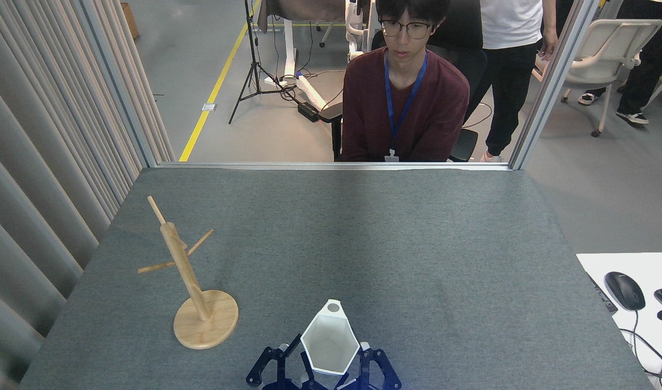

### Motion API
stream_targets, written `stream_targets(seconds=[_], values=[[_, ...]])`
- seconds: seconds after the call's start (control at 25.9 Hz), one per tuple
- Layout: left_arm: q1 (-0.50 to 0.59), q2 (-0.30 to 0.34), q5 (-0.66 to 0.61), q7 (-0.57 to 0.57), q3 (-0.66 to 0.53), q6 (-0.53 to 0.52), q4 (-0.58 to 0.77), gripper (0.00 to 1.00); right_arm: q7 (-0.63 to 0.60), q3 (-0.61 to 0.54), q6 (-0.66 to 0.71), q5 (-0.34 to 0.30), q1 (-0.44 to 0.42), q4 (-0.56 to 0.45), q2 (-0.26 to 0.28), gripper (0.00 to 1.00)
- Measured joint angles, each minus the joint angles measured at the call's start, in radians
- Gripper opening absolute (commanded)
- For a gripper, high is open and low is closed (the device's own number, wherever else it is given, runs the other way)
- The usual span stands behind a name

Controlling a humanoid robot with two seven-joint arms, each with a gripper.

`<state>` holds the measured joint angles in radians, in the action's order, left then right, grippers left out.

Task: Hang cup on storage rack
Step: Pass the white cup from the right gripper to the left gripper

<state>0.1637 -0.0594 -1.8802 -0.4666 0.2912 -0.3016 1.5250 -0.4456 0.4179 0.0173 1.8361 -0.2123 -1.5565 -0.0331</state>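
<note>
The white hexagonal cup (329, 346) is at the near edge of the table, mouth facing me and its pierced tab handle pointing up and away. My right gripper (336, 357) is shut on the cup, with dark fingers (373, 364) showing on either side of it. My left gripper (279, 362) sits just left of the cup, close to its side. It is largely cut off by the frame's bottom edge and its opening is unclear. The bamboo storage rack (185, 271) stands to the left on its round disc base (206, 327), its pegs bare, about a cup's width from the left gripper.
The grey felt table (363, 244) stretches ahead. A person in a dark red top (405, 103) sits just beyond its far edge. A ribbed curtain (38, 162) borders the left. A white desk with a black mouse (624, 290) lies at the right.
</note>
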Motion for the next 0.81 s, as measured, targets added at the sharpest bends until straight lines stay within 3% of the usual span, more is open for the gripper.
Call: stream_targets(seconds=[0.31, 0.39, 0.58, 0.66, 0.7, 0.73, 0.77, 0.81], values=[[-0.013, -0.003, 0.004, -0.002, -0.002, 0.01, 0.003, 0.99, -0.003, 0.033, -0.003, 0.028, -0.003, 0.001, 0.001, 0.37], [-0.014, -0.003, 0.004, -0.002, -0.002, 0.01, 0.003, 0.87, -0.004, 0.039, -0.004, 0.033, -0.003, 0.001, 0.001, 0.37], [-0.016, -0.001, 0.004, -0.003, -0.001, 0.012, 0.006, 0.45, -0.006, 0.045, -0.005, 0.036, -0.004, 0.001, 0.001, 0.37], [-0.02, 0.001, 0.003, -0.003, -0.001, 0.01, 0.007, 0.44, -0.007, 0.046, -0.005, 0.037, -0.004, 0.001, 0.001, 0.37], [-0.022, 0.002, 0.003, -0.003, -0.001, 0.009, 0.008, 0.44, -0.008, 0.046, -0.006, 0.037, -0.004, 0.001, 0.001, 0.41], [-0.025, 0.003, 0.003, -0.002, -0.001, 0.007, 0.008, 0.44, -0.008, 0.046, -0.006, 0.037, -0.003, 0.001, 0.001, 0.53], [-0.026, 0.003, 0.003, -0.002, -0.001, 0.007, 0.008, 0.44, -0.009, 0.046, -0.006, 0.037, -0.003, 0.001, 0.001, 0.79], [-0.027, 0.004, 0.003, -0.002, -0.001, 0.007, 0.008, 0.44, -0.01, 0.046, -0.006, 0.037, -0.003, 0.001, 0.001, 0.98]])
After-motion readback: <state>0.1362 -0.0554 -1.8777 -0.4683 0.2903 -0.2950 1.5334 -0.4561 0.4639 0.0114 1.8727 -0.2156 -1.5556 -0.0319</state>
